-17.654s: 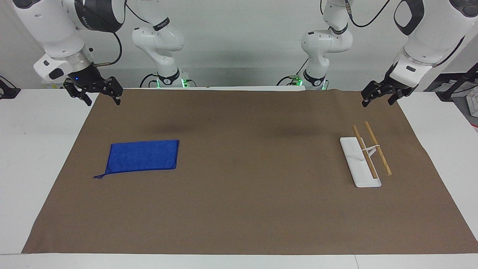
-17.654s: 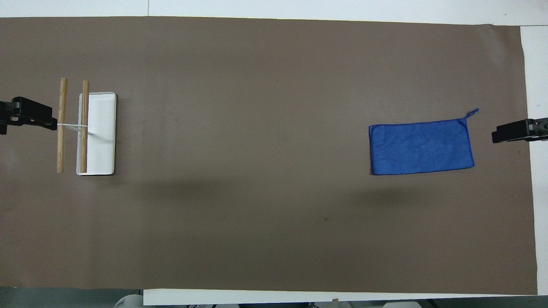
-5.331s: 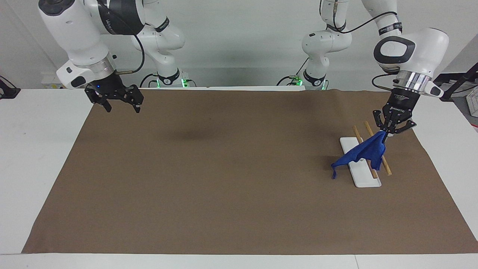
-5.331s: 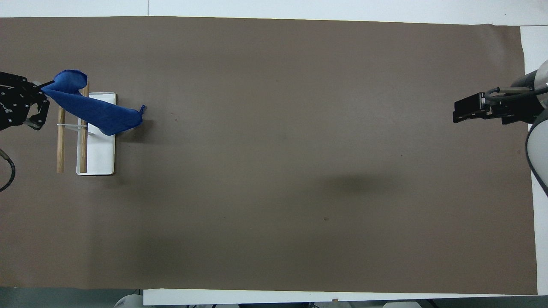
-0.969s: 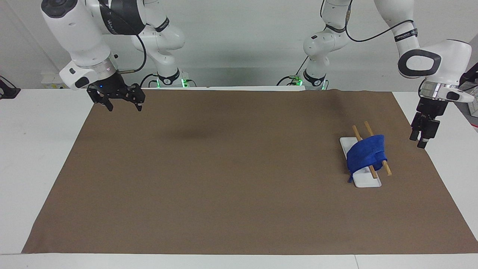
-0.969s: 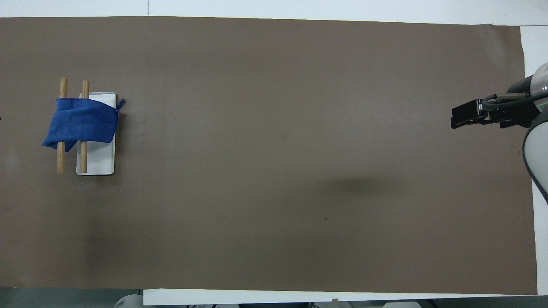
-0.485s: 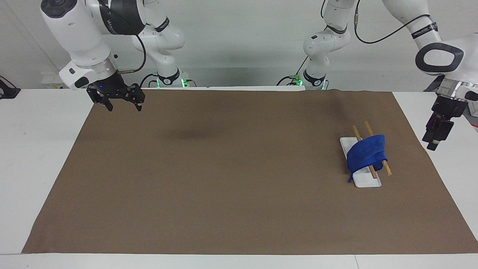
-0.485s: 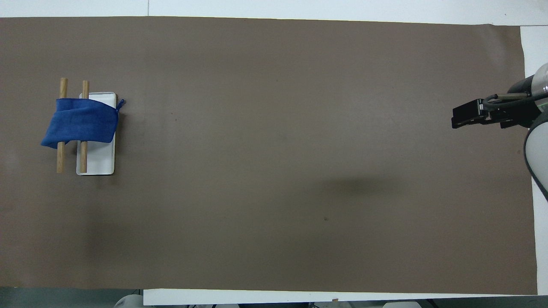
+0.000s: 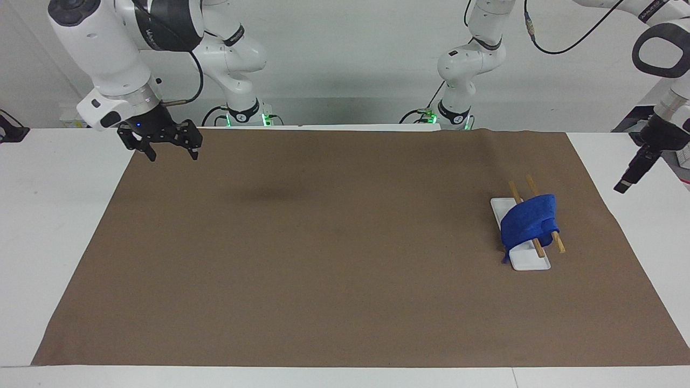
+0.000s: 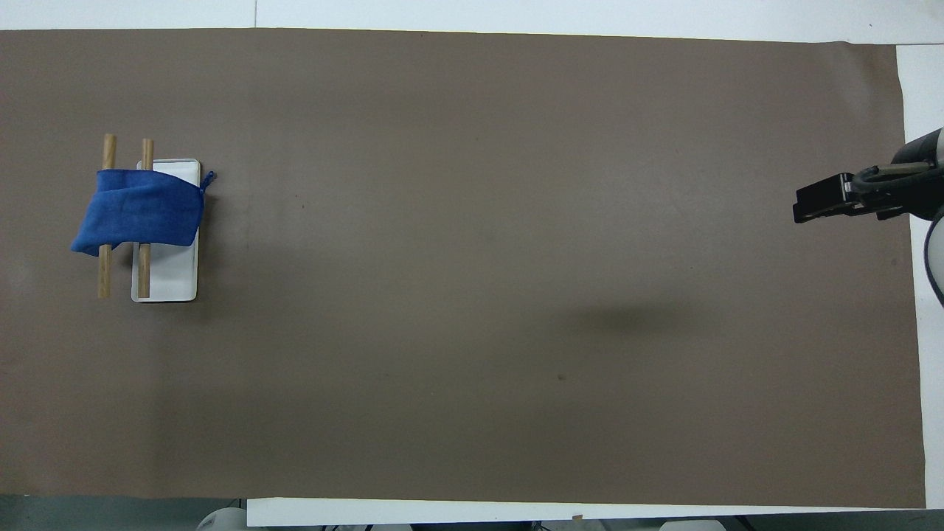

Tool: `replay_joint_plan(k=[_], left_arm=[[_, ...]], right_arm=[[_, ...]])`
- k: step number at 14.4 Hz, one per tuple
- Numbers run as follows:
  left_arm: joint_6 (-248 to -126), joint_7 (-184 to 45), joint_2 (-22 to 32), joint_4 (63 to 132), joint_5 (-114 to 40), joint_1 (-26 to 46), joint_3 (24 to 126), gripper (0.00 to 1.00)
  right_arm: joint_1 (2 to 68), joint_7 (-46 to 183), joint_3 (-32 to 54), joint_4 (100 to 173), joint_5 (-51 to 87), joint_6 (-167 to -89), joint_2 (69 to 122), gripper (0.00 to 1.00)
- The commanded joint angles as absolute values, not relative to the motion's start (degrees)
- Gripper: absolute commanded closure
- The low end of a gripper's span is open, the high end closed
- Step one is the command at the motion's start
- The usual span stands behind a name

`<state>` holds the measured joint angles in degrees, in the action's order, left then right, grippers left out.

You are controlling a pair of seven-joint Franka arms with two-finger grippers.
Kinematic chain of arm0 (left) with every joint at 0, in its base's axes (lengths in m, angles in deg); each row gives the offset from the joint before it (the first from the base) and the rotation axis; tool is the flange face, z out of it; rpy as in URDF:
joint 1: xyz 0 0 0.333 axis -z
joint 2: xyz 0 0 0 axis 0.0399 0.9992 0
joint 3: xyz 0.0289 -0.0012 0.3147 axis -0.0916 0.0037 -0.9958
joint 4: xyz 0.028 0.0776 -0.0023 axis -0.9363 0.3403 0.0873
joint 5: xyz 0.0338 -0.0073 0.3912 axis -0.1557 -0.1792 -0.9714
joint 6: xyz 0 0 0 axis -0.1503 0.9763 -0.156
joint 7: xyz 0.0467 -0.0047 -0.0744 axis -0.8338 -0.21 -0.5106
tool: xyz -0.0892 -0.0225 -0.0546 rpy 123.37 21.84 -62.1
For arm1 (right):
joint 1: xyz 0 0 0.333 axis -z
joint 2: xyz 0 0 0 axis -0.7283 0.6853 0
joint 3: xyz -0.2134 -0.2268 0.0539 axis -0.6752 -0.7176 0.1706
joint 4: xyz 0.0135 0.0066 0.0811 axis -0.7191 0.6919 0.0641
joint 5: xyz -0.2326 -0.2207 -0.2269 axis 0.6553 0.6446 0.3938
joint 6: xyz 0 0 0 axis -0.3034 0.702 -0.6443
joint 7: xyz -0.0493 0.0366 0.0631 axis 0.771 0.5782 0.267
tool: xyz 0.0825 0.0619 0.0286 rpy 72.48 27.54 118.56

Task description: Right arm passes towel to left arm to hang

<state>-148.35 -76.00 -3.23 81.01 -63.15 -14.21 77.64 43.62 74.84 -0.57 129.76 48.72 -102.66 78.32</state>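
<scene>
The blue towel [image 9: 527,222] hangs draped over the two wooden rods [image 9: 557,246] of a small rack with a white base [image 9: 532,262], toward the left arm's end of the table. It also shows in the overhead view [image 10: 140,212], with its loop tail over the base [image 10: 175,280]. My left gripper [image 9: 621,187] is up in the air over the white table beside the mat, apart from the towel and holding nothing. My right gripper [image 9: 172,156] is open and empty, over the mat's corner at the right arm's end; it also shows in the overhead view [image 10: 800,210].
A brown mat [image 9: 323,258] covers most of the white table [image 9: 54,215]. Two smaller white arms with green-lit bases [image 9: 245,116] stand at the robots' edge of the table.
My left gripper has drawn away from the rack toward its own end of the table. My right gripper has shifted slightly away from its own end. The towel has been moved from the mat onto the rods.
</scene>
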Motion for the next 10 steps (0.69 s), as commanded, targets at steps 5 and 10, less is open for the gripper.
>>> replay_joint_plan(k=[5,10], left_arm=[[-128.1,-61.0,-6.0,79.8,-66.9,-5.0,77.2,0.0],[-132.5,-57.9,-12.5,87.6,-62.8,-2.1,76.0,0.0]], right_arm=[[44.4,73.5,-0.5,131.6,48.9,-102.5,76.7,0.0],[45.2,73.5,-0.5,131.4,48.8,-102.4,76.4,0.0]])
